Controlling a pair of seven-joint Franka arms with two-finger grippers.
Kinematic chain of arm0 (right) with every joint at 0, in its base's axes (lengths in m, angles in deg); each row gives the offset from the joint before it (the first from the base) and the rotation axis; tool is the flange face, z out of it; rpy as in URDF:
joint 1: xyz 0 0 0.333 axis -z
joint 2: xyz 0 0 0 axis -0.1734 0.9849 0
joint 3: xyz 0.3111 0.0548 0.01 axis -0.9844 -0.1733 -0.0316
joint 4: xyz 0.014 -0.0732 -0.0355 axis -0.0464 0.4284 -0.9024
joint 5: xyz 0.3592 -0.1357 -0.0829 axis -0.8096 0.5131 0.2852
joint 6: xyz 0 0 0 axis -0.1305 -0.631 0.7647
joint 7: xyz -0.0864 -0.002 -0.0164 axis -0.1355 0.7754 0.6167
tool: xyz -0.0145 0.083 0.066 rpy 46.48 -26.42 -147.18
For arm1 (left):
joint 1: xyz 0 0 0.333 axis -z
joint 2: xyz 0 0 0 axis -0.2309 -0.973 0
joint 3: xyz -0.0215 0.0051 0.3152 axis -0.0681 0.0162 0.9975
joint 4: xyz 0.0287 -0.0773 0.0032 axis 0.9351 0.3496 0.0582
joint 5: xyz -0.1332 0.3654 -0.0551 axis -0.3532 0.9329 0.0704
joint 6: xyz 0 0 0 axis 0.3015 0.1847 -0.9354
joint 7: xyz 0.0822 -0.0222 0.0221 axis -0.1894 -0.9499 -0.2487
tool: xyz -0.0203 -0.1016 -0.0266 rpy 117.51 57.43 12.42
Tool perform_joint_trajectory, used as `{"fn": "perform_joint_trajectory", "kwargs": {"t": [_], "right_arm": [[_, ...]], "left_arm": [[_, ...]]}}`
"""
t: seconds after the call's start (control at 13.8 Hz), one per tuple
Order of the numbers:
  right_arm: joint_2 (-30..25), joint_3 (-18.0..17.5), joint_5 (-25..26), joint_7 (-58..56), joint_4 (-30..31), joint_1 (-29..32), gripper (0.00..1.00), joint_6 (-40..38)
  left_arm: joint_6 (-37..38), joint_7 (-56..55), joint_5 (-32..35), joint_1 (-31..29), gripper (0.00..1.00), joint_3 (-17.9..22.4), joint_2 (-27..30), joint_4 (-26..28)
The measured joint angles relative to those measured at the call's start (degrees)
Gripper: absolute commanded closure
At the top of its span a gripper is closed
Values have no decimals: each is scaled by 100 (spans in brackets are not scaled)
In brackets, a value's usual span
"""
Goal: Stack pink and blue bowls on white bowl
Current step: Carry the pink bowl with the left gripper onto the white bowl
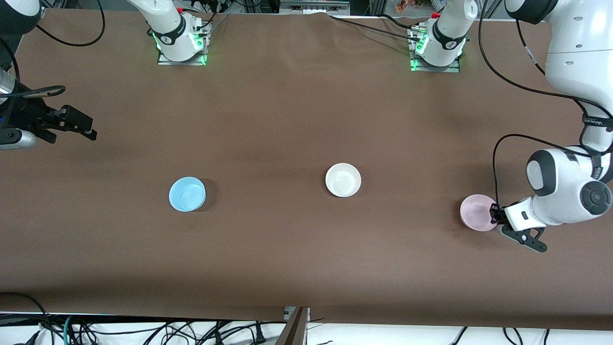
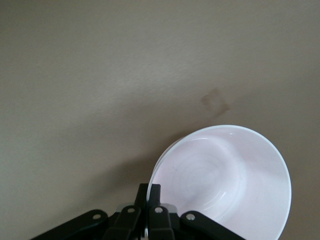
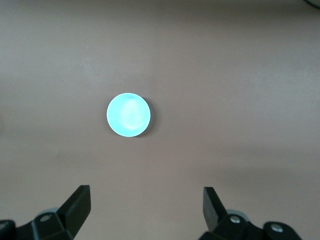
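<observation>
On brown table cover (image 1: 297, 120): three small bowls, well apart, roughly in one row. Left gripper (image 1: 494, 214) down at pink bowl (image 1: 476, 212), toward left arm's end of table; fingers (image 2: 149, 197) pinched together on rim, one inside, one outside, per left wrist view. Bowl (image 2: 225, 180) apparently tilted in that view; lifted or not, cannot tell. Right gripper (image 1: 72, 125) up over right arm's end of table, waiting; jaws spread wide, empty, in right wrist view (image 3: 145, 210), with blue bowl (image 3: 128, 114) below on cover. Blue bowl (image 1: 187, 193) toward right arm's end. White bowl (image 1: 343, 179) between the two coloured ones, slightly farther from front camera, empty, nothing stacked yet.

Handling, judged: bowls thin-walled, plastic-looking, light, stiff, glossy, so likely slippery. Rim pinch the only practical hold; prone to swinging or slipping under a one-sided grip. Best kept level during carry, lowered centred into white bowl.
</observation>
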Motion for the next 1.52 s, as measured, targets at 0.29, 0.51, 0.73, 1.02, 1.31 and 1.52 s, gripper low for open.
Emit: {"fn": "perform_joint_trajectory", "kwargs": {"t": [0.29, 0.51, 0.73, 1.02, 1.31, 1.52], "right_arm": [[0, 16, -1, 0, 0, 6, 1, 0], [0, 16, -1, 0, 0, 4, 1, 0], [0, 11, 29, 0, 0, 1, 1, -20], [48, -1, 212, 0, 2, 0, 1, -51], [76, -1, 325, 0, 2, -1, 1, -56], [140, -7, 498, -7, 26, -95, 1, -151]], "left_arm": [[740, -680, -570, 540, 100, -32, 253, -336], [762, -1773, -777, 982, 100, -254, 291, -335], [767, -3036, -875, 1537, 100, -537, 289, -333], [772, -4234, -928, 2433, 100, -739, 262, -310], [775, -4583, -900, 2851, 100, -712, 136, -183], [775, -4580, -862, 2819, 100, -639, 97, -80]]}}
